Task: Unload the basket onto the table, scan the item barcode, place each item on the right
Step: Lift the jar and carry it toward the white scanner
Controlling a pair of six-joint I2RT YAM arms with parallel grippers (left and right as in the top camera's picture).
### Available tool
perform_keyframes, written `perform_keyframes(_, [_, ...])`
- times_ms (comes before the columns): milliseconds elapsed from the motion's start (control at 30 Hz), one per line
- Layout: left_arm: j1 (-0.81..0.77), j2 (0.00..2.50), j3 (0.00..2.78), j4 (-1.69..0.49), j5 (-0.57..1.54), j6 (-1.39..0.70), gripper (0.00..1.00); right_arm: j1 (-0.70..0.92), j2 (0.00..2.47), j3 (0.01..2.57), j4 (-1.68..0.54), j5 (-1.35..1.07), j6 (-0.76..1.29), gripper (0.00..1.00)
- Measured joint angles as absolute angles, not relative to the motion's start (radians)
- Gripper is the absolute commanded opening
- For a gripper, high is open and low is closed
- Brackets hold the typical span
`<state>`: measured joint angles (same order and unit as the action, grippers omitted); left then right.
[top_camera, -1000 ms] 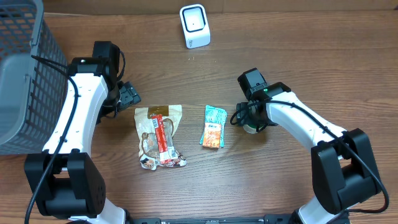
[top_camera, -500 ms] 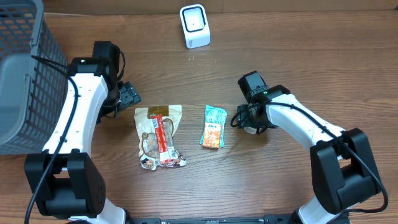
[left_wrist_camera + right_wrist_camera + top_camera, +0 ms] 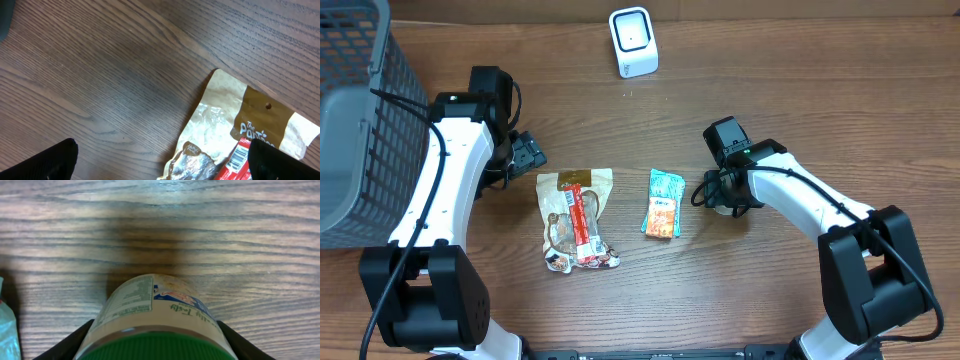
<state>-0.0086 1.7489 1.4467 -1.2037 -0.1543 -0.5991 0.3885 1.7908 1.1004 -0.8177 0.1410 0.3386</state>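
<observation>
The jar [image 3: 155, 312], with a pale printed label under a green lid, sits on the table [image 3: 770, 100] between the right gripper's [image 3: 718, 196] fingers [image 3: 65, 342]. They flank it closely, though I cannot tell whether they grip it. A teal packet [image 3: 663, 203] lies just outside one finger, and the left gripper [image 3: 528, 153], spread wide, hovers beside a brown pouch [image 3: 576, 218].

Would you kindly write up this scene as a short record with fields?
Scanner: white box-shaped barcode scanner, far side of wooden table
Items lying flat: brown-and-clear snack bag with red label; teal-and-orange packet
Left gripper: open, empty, beside the snack bag
Right gripper: jaws straddle green-lidded jar; grip unclear
Basket: grey mesh basket, left edge
</observation>
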Motion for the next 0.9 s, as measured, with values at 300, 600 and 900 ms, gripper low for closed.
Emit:
perform_keyframes(300, [-0.009, 1.749, 1.447, -1.203, -0.154, -0.599, 1.0, 0.389, 1.807, 1.354, -1.093, 0.133, 0.324, 0.5])
perform_keyframes(600, [-0.009, 1.749, 1.447, -1.202, -0.154, -0.599, 1.0, 0.389, 1.806, 1.953, -1.518, 0.076, 0.287, 0.4])
perform_keyframes(900, [-0.009, 1.749, 1.447, -1.204, -0.154, -0.599, 1.0, 0.389, 1.807, 2.077, -1.476, 0.024, 0.265, 0.34])
